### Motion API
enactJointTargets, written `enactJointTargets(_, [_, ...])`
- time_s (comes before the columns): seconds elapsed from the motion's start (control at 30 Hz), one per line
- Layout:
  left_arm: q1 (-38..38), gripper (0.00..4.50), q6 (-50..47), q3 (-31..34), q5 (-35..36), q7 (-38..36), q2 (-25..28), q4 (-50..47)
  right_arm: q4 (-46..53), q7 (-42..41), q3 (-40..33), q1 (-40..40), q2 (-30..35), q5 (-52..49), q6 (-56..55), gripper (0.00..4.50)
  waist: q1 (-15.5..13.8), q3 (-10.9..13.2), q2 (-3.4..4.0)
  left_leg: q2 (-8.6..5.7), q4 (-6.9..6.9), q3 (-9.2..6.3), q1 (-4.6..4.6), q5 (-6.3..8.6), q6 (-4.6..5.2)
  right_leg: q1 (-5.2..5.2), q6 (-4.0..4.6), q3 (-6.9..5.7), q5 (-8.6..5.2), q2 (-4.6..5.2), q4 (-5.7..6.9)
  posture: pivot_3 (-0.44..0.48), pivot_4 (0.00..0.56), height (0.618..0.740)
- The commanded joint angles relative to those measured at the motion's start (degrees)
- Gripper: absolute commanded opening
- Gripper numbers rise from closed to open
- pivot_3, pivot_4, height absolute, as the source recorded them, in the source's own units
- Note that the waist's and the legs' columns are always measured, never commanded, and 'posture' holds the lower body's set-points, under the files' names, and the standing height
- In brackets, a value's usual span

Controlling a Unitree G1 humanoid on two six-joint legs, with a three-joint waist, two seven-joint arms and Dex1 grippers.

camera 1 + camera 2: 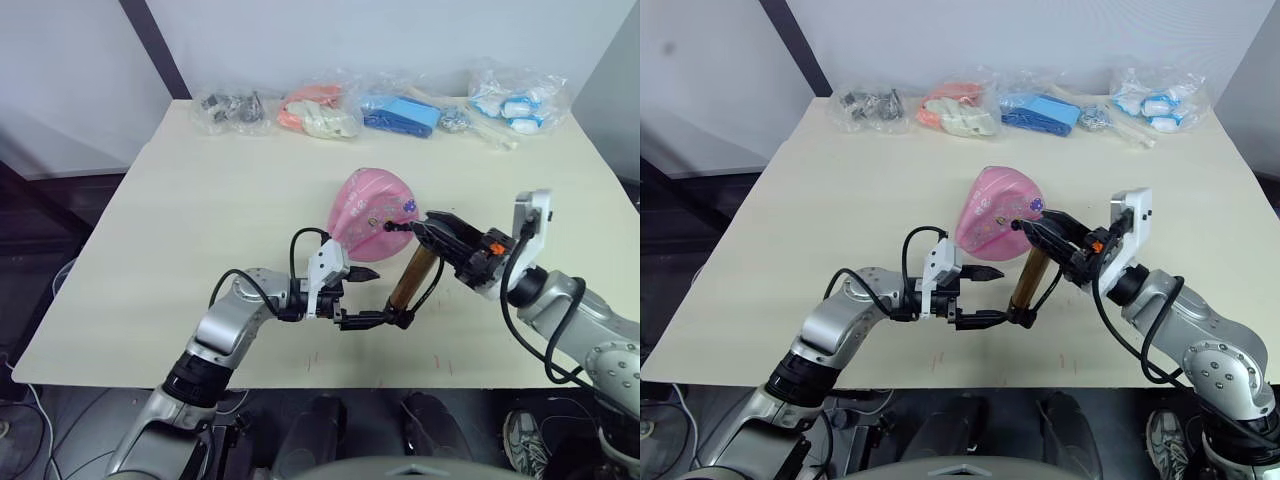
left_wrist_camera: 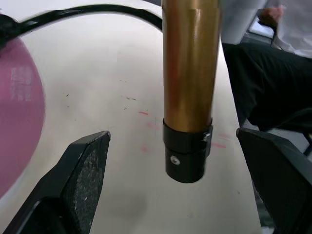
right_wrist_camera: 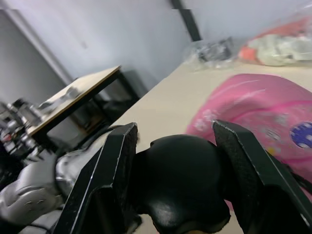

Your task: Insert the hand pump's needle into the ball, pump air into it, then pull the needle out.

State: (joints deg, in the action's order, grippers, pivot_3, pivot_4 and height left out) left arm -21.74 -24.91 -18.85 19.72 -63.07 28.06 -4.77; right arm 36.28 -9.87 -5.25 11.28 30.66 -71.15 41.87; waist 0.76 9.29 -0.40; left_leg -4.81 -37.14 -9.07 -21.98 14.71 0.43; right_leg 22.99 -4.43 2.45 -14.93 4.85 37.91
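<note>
The pink ball (image 1: 368,210), dented and saggy, lies at the table's middle. Just in front of it the gold hand pump (image 1: 412,277) stands tilted. My right gripper (image 1: 426,233) is shut on the pump's black handle (image 3: 179,187) at the top. Around the pump's lower black end cap (image 2: 187,157) my left gripper (image 1: 368,296) is open, with both fingers apart from the barrel. The thin black hose (image 1: 432,288) loops up from the pump's base. Its small black fitting (image 1: 394,226) rests against the ball's near side; the needle pin itself is too small to tell.
Several plastic bags of small items (image 1: 322,112) line the far edge of the pale table (image 1: 180,230). A seated person (image 2: 273,92) shows beyond the table's near edge in the left wrist view. Another table (image 3: 73,92) stands off to the side.
</note>
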Motion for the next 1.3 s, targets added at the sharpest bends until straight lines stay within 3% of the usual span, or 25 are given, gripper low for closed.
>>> enactJointTargets(0.03, [-1.9,4.40,2.7,-1.8,-1.2,-3.8,0.2,1.9,2.8,0.2,-0.2,2.6,0.8,-2.8,0.9,1.95,0.0,0.0,0.00,0.00,0.01,0.01,-0.01,0.00,0.00,0.01,0.01,0.01,0.00,0.00,0.00,0.000,0.150,0.736])
enactJointTargets(0.67, [-7.9,4.40,4.4,-4.9,-2.3,-16.2,-1.2,10.0,3.5,-8.7,0.1,6.1,5.3,-4.5,2.6,1.95,0.1,0.0,-0.04,-0.02,-0.03,-0.05,-0.16,0.00,0.01,0.14,0.02,-0.05,0.02,0.02,0.02,0.000,0.150,0.736])
enactJointTargets(1.0, [-8.0,4.40,6.4,-5.6,-4.2,-16.9,-2.5,11.3,4.5,-18.2,1.7,5.3,5.9,4.8,-0.7,1.95,0.0,0.0,-0.04,-0.02,-0.05,-0.05,-0.16,0.00,0.01,0.14,0.01,-0.06,0.02,0.01,0.02,0.000,0.150,0.736])
enactJointTargets(1.3, [-8.2,4.40,8.0,-5.4,-5.2,-16.3,-4.2,13.1,4.7,-20.1,1.1,4.2,5.5,6.4,-1.4,1.95,0.0,0.0,-0.04,-0.02,-0.07,-0.07,-0.17,0.00,0.00,0.14,0.01,-0.07,0.02,0.02,0.03,0.000,0.150,0.736])
